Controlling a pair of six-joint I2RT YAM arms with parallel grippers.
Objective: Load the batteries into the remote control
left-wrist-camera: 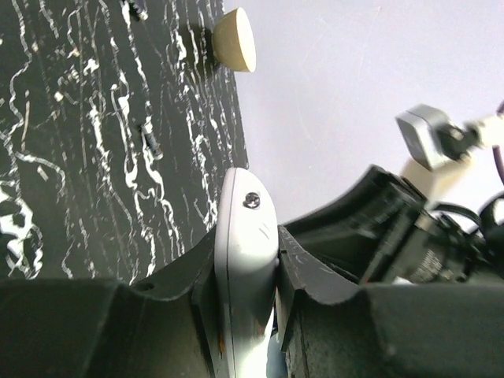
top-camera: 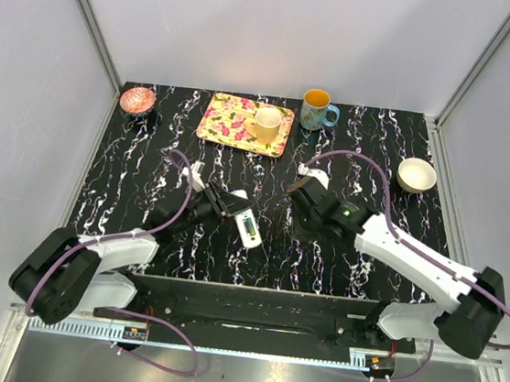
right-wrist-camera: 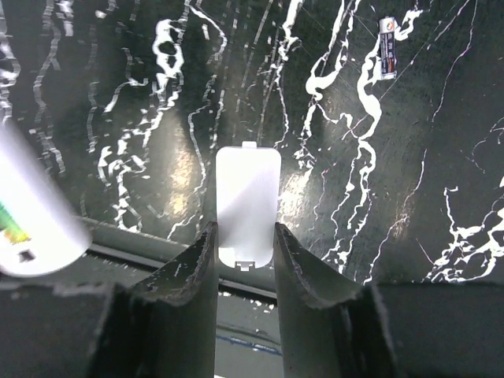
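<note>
My left gripper (top-camera: 233, 209) is shut on the white remote control (top-camera: 247, 228) and holds it over the middle of the table, the far end sticking out past the fingers. In the left wrist view the remote (left-wrist-camera: 246, 252) stands edge-on, clamped between both fingers of the left gripper (left-wrist-camera: 246, 236). My right gripper (top-camera: 301, 190) is just right of it. In the right wrist view that gripper (right-wrist-camera: 246, 235) is shut on a small white oblong piece (right-wrist-camera: 247, 206). The remote's end (right-wrist-camera: 35, 228) shows at the left there, with green and orange in its recess. One dark battery (right-wrist-camera: 387, 47) lies on the table beyond.
A floral tray (top-camera: 230, 124) with a yellow cup (top-camera: 266, 123), a blue mug (top-camera: 317, 110), a pink bowl (top-camera: 137, 99) and a cream bowl (top-camera: 416, 175) stand along the back. The cream bowl also shows in the left wrist view (left-wrist-camera: 236, 39). The black base plate (top-camera: 251, 306) lies at the near edge.
</note>
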